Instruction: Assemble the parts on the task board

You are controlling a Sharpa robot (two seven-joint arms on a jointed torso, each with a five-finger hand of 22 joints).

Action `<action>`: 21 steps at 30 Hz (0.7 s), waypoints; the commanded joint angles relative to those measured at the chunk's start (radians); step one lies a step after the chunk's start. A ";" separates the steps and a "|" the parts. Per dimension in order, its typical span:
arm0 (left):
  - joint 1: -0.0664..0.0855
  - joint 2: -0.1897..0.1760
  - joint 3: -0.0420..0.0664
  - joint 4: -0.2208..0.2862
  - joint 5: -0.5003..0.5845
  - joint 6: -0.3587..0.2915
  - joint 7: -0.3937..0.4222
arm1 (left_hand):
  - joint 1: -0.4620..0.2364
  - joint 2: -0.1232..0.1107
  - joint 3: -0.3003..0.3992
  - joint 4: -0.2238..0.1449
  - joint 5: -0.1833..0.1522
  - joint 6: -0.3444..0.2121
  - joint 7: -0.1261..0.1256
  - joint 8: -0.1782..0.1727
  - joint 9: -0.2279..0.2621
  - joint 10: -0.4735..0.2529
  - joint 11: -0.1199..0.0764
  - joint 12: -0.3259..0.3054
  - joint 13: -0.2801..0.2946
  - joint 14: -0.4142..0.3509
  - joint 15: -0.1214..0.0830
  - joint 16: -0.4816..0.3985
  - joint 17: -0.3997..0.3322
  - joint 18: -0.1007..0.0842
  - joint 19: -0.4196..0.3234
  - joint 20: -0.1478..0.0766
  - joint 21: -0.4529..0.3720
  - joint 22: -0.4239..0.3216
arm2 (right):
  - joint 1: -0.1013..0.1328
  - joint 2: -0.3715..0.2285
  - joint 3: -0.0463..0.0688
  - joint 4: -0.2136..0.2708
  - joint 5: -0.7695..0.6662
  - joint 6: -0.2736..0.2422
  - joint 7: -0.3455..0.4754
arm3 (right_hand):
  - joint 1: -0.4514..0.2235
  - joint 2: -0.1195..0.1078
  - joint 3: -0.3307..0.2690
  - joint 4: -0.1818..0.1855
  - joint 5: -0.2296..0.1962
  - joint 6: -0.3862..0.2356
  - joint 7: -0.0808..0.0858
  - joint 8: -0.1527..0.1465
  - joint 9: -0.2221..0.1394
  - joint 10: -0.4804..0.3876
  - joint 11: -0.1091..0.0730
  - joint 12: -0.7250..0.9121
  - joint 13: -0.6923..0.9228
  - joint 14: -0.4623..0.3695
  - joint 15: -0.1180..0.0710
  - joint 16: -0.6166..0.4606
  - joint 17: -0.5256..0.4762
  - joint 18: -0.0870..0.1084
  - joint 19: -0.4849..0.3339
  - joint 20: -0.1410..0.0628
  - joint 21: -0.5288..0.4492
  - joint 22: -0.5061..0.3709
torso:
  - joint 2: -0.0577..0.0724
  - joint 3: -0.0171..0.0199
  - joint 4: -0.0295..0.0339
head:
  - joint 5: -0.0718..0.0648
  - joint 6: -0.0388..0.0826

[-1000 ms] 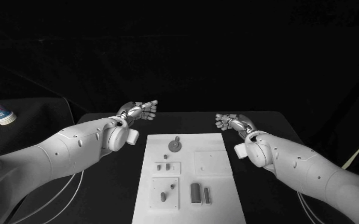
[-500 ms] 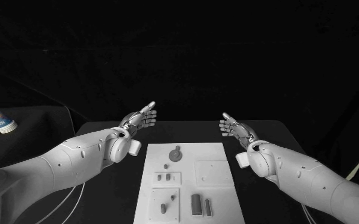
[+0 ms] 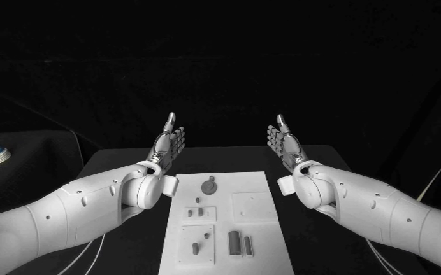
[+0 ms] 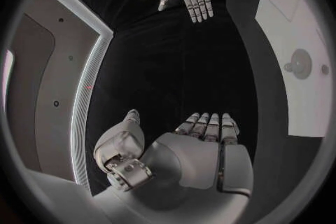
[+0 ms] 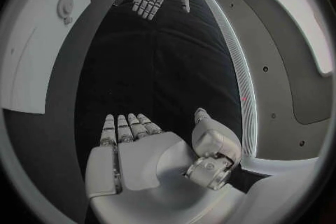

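Left fingers [image 3: 171, 126]: straight, apart, holding nothing; left hand [image 3: 166, 144] raised beyond the board.
Right hand [image 3: 285, 143]: likewise flat and unladen.
Parts [image 3: 210, 186]: lying on the white board [image 3: 262, 249], mid-worktop [image 3: 110, 163].
Your approach: lower slowly, pinch one small part squarely.

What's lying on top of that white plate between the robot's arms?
On the task board lie small grey parts: a round disc at the far end, and a dark cylinder beside a thinner rod at the near end. Anything beneath the board is covered.
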 commanded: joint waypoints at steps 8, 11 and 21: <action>-0.056 -0.091 0.056 0.286 0.050 -0.383 0.139 | -0.042 0.004 -0.014 0.002 -0.012 -0.035 -0.005 -0.017 -0.023 -0.036 -0.005 -0.015 -0.014 -0.037 -0.005 -0.015 -0.032 -0.016 -0.023 -0.001 -0.043 -0.015 | 0.016 -0.121 -0.029 0.328 0.173 -0.348 0.120 | -0.038 0.001 -0.021 0.003 -0.012 -0.036 -0.004 -0.019 -0.025 -0.037 -0.005 -0.019 -0.014 -0.033 -0.004 -0.021 -0.020 -0.007 -0.007 -0.013 -0.094 -0.022 | -0.004 -0.0017 -0.0003 | 0.000 -0.001; -0.064 -0.106 0.065 0.329 0.054 -0.422 0.151 | -0.042 0.004 -0.014 0.002 -0.012 -0.035 -0.005 -0.017 -0.023 -0.036 -0.005 -0.015 -0.014 -0.037 -0.005 -0.015 -0.032 -0.016 -0.023 -0.001 -0.043 -0.015 | 0.020 -0.147 -0.035 0.395 0.198 -0.399 0.135 | -0.038 0.001 -0.021 0.003 -0.012 -0.036 -0.004 -0.019 -0.025 -0.037 -0.005 -0.019 -0.014 -0.033 -0.004 -0.021 -0.020 -0.007 -0.007 -0.013 -0.094 -0.022 | -0.004 -0.0017 -0.0003 | 0.000 -0.001; -0.071 -0.116 0.072 0.362 0.058 -0.452 0.160 | -0.042 0.004 -0.014 0.002 -0.012 -0.035 -0.005 -0.017 -0.023 -0.036 -0.005 -0.015 -0.014 -0.037 -0.005 -0.015 -0.032 -0.016 -0.023 -0.001 -0.043 -0.015 | 0.025 -0.184 -0.044 0.492 0.233 -0.473 0.157 | -0.038 0.001 -0.021 0.003 -0.012 -0.036 -0.004 -0.019 -0.025 -0.037 -0.005 -0.019 -0.014 -0.033 -0.004 -0.021 -0.020 -0.007 -0.007 -0.013 -0.094 -0.022 | -0.004 -0.0017 -0.0003 | 0.000 -0.001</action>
